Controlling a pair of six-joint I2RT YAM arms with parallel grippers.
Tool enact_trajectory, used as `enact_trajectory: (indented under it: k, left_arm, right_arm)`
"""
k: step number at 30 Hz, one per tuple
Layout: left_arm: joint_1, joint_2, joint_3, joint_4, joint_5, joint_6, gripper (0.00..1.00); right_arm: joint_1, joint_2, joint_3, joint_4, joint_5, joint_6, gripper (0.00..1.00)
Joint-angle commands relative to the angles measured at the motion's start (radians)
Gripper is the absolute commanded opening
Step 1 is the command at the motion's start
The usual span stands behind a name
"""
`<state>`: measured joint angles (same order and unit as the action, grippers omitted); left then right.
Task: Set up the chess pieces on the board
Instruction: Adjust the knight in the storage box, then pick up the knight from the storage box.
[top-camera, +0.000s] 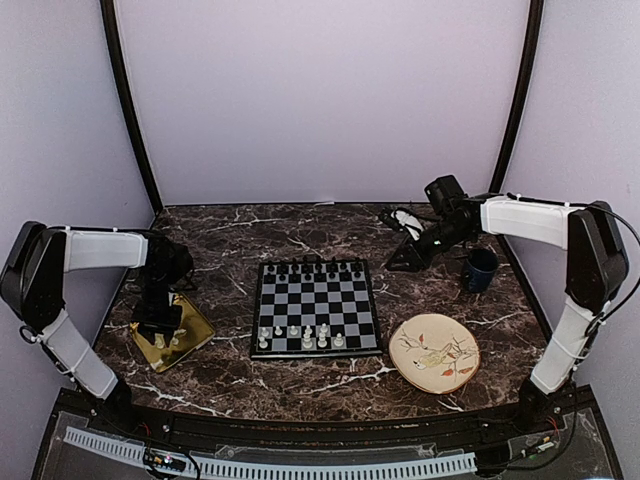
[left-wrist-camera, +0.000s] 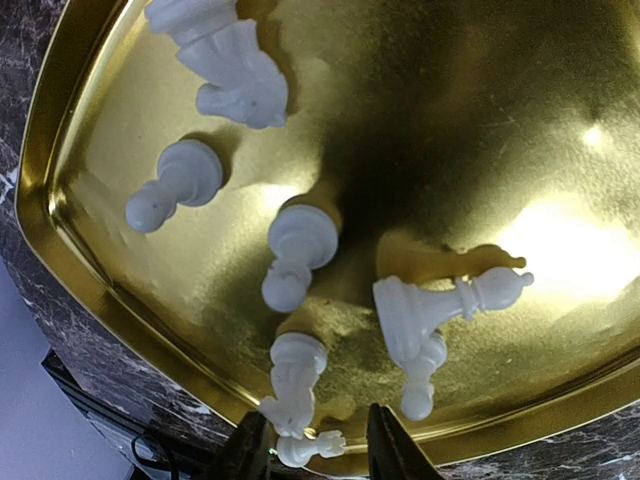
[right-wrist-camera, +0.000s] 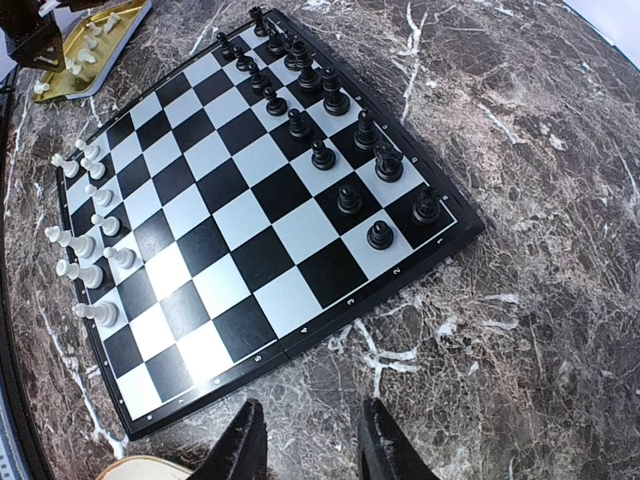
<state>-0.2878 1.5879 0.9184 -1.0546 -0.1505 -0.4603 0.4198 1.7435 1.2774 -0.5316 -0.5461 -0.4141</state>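
While the left tool (left-wrist-camera: 310, 452) gapes around a white chess piece (left-wrist-camera: 303, 446) in the tray (left-wrist-camera: 60, 200), the right tool (right-wrist-camera: 305, 440) hangs open. Neither grips anything

White chess pieces (left-wrist-camera: 300, 255), a gold tray (left-wrist-camera: 450, 120), a black-and-grey chequered board (right-wrist-camera: 255, 190) and a brown marbled worktop (right-wrist-camera: 520, 330) are being shown.

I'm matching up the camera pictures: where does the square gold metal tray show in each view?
Top external: the square gold metal tray sits left of centre, near the table's left edge.
Left wrist: it fills almost the whole picture, with white chess pieces lying on it.
Right wrist: it is small, in the top left corner.
Shared landmark: the dark veined marble table under it.
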Motion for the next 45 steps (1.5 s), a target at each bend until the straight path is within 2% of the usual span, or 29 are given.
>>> enact_trajectory:
  k: [1, 12, 18, 23, 37, 45]
  left_arm:
    - [0.006, 0.019, 0.004, 0.005, 0.019, -0.005, 0.33]
    - [0.005, 0.001, 0.003, 0.028, 0.069, 0.038, 0.19]
    - [0.005, -0.013, 0.050, -0.035, -0.038, 0.005, 0.31]
    - [0.007, 0.014, 0.073, -0.017, -0.037, 0.012, 0.34]
    - [0.006, 0.054, 0.076, 0.006, -0.003, 0.032, 0.23]
    - [0.007, 0.064, 0.053, 0.006, 0.025, 0.037, 0.14]
  right_arm:
    - [0.001, 0.003, 0.007, -0.001, -0.012, -0.012, 0.32]
    - [0.000, 0.014, 0.011, -0.004, -0.014, -0.010, 0.32]
    - [0.000, 0.019, 0.013, -0.005, -0.015, -0.010, 0.32]
    - [0.000, 0.019, 0.014, -0.010, -0.017, -0.010, 0.32]
    - [0.001, 0.017, 0.014, -0.010, -0.015, -0.010, 0.32]
    - [0.000, 0.017, 0.014, -0.011, -0.016, -0.011, 0.32]
